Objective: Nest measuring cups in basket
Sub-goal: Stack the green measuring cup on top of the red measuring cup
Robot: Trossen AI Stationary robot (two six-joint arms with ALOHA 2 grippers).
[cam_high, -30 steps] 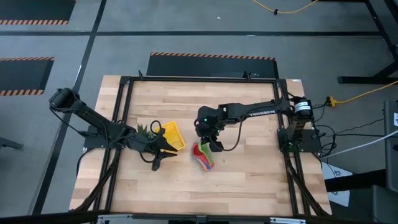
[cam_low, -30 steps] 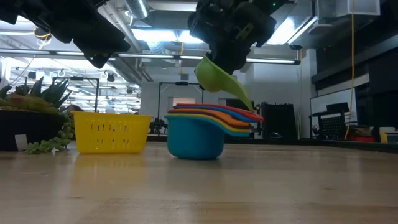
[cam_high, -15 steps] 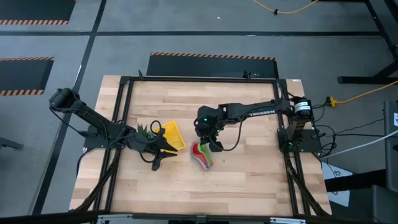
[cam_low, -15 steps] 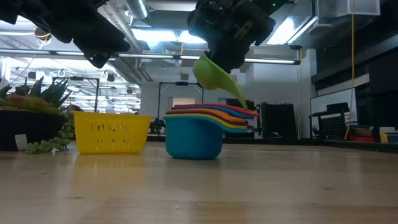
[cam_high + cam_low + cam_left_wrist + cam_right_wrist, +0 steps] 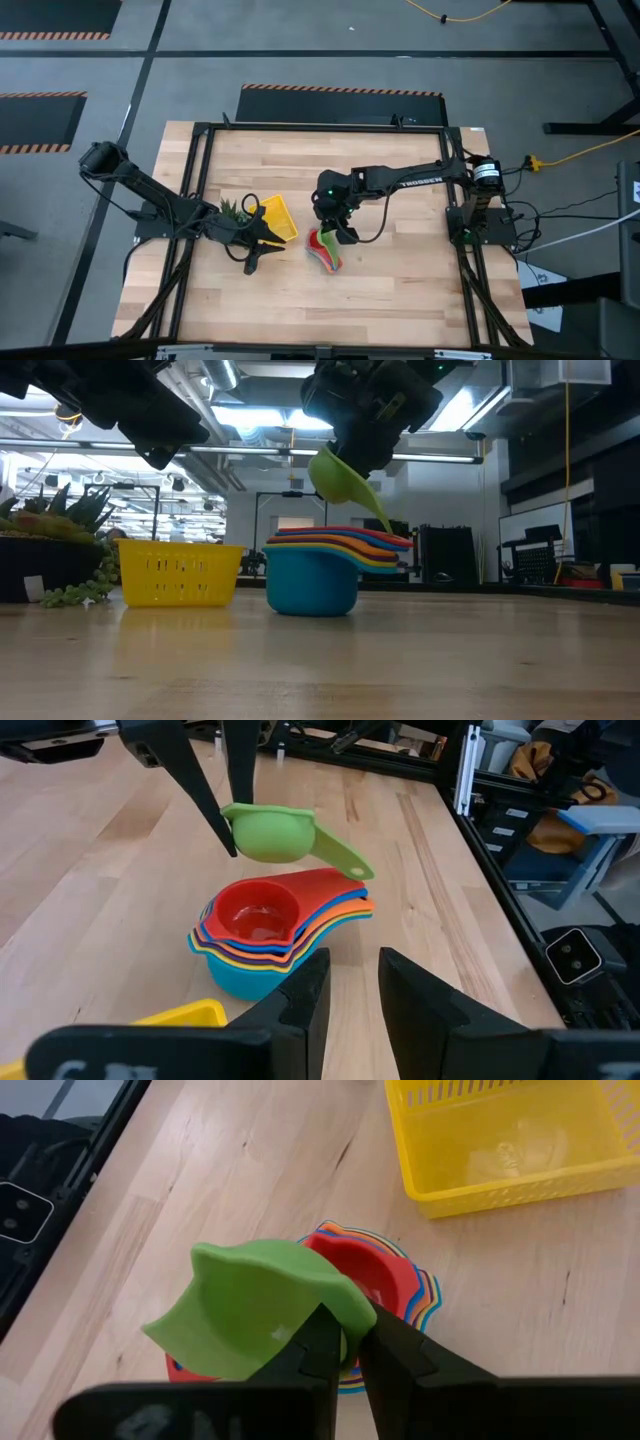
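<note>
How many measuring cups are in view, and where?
7: green cup held in the right gripper above the stack; about six nested on the table beside the basket; layers partly hidden.

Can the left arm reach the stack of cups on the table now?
Probably not freely. The right gripper hangs just above the stack of cups, holding the green cup; the left gripper waits near the basket.

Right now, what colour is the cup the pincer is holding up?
Green cup, pinched by the right pincer; clearest in the left wrist view.
</note>
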